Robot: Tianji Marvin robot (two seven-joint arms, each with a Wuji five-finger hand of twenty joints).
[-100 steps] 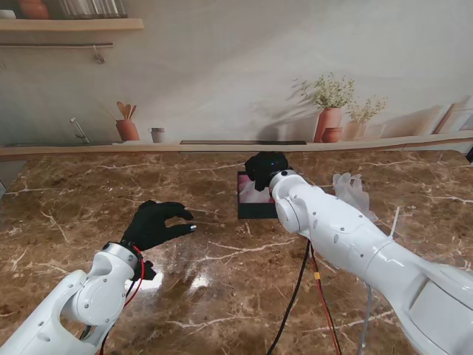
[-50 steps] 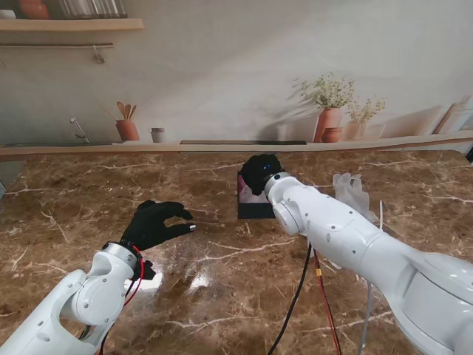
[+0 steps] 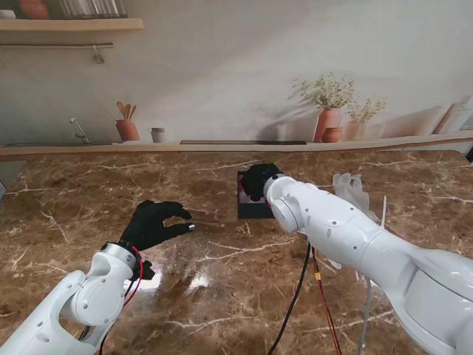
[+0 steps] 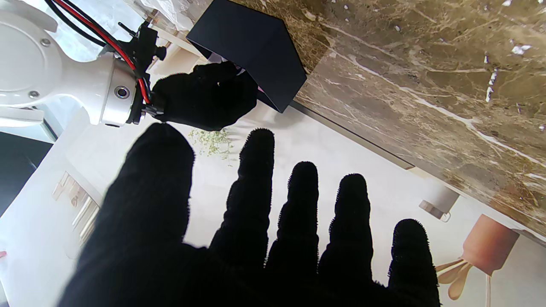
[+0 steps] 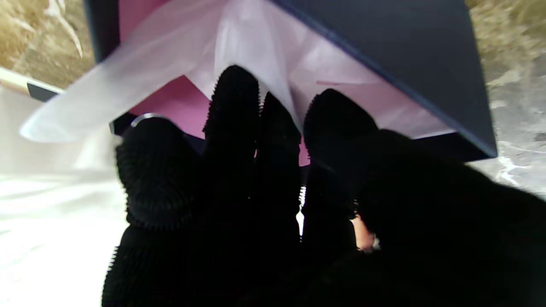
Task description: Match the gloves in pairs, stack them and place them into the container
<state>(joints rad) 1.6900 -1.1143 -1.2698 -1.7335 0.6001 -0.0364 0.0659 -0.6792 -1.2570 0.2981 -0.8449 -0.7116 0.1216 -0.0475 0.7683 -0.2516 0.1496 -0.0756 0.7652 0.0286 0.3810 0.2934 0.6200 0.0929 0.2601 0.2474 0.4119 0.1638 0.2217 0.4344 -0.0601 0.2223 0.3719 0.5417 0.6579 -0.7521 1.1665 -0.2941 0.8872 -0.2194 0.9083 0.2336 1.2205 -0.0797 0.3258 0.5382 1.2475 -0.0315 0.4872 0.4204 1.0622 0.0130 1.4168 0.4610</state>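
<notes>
Right hand [image 3: 259, 180] is sitting at the dark container [image 3: 251, 208] near the middle of the stand frame, just right of center, fingers bunched on a see-through plastic glove [image 5: 239, 59] that's draping into the pink inside of the box; looks pinched, though the wrist view is a bit blurry. Another clear glove [image 3: 353, 191] is lying on the marble table [image 3: 222, 296] off at the right, behind the right arm. Left hand [image 3: 154, 224] is hovering over the left-center with fingers spread, holding nothing.

Right hand [image 3: 256, 180] over the dark container [image 3: 252, 206], left hand [image 3: 154, 223] apart
</notes>
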